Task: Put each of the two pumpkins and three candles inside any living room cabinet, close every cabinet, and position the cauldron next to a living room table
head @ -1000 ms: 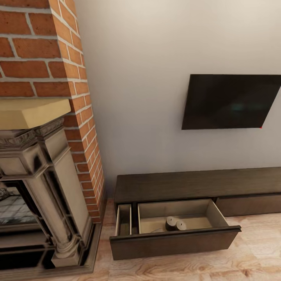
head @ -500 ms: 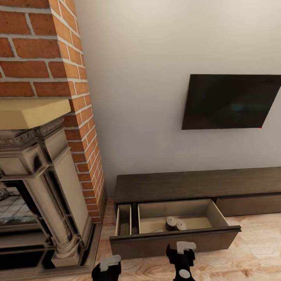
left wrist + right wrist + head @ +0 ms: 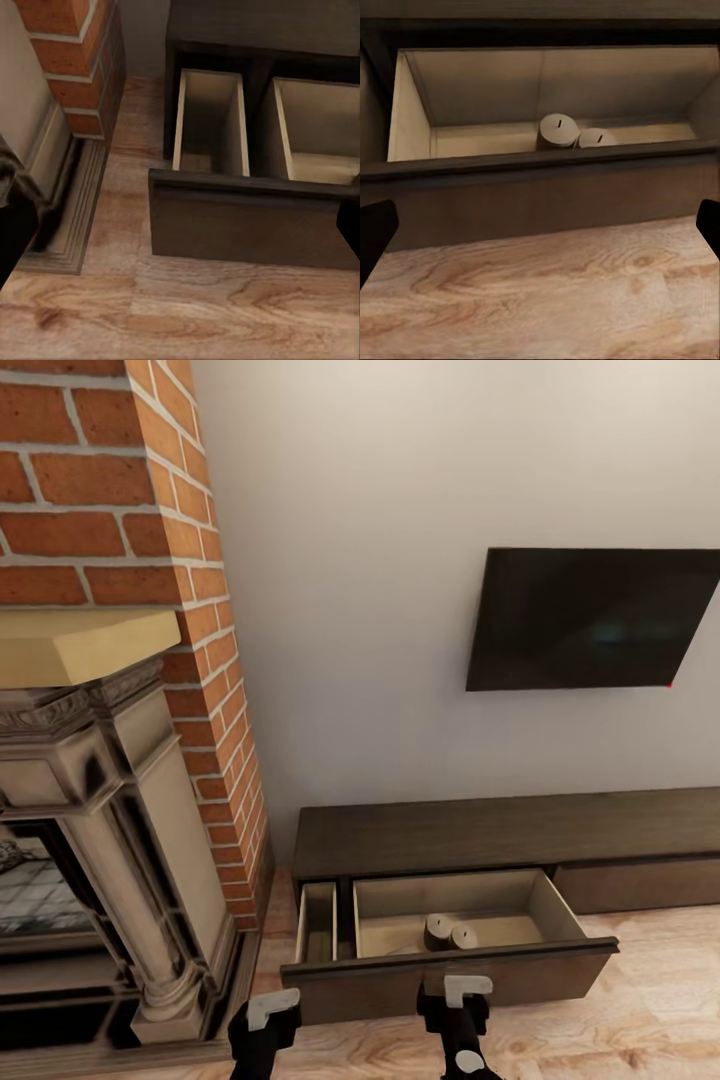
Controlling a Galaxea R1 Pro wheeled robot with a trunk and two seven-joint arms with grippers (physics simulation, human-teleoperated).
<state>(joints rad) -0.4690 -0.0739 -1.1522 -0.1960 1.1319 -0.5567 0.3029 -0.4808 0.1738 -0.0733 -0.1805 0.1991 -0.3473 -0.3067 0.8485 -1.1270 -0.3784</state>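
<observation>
Our right gripper point(image 3: 455, 1000) and left gripper point(image 3: 268, 1015) both hang open and empty just before the front panel of the cabinet's point(image 3: 500, 835) pulled-out drawer point(image 3: 450, 970). Inside it, two candles point(image 3: 449, 933) stand upright, touching, beside the brick fireplace point(image 3: 120, 760).

A second ago the head view held neither arm. Half a second ago both had entered at its lower edge, and now they reach higher. The left gripper point(image 3: 268, 1015) has come up beside the fireplace base point(image 3: 150, 1040), level with the lower left corner of the open drawer's front point(image 3: 540, 972). The right gripper point(image 3: 462, 992) has risen until its pale tip overlaps that drawer front's lower edge, below the two candles point(image 3: 449, 933).
</observation>
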